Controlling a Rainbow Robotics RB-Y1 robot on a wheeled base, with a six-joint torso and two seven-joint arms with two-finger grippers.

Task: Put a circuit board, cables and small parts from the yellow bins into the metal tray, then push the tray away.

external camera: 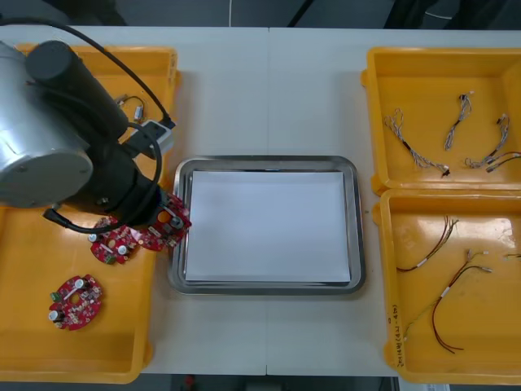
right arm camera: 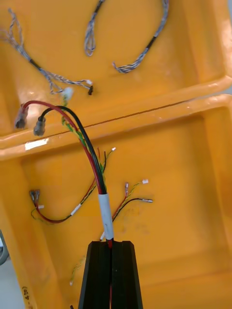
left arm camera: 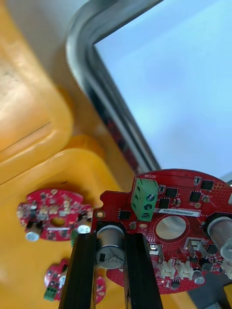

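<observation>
Left gripper [left arm camera: 110, 263], clenched on round red circuit board [left arm camera: 179, 227], must clear shiny metal tray's [external camera: 356, 232] rim; right gripper [right arm camera: 111, 270], above yellow bin [right arm camera: 193, 164], seemingly pinches red-and-black cable [right arm camera: 103, 205].

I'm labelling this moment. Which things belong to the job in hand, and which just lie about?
In hand: left tool gripping a red circuit board at the metal tray rim; right tool gripping a red and black cable.
Lying about: two more boards in the left bin; twisted cables and thin cables in the right bins.
</observation>
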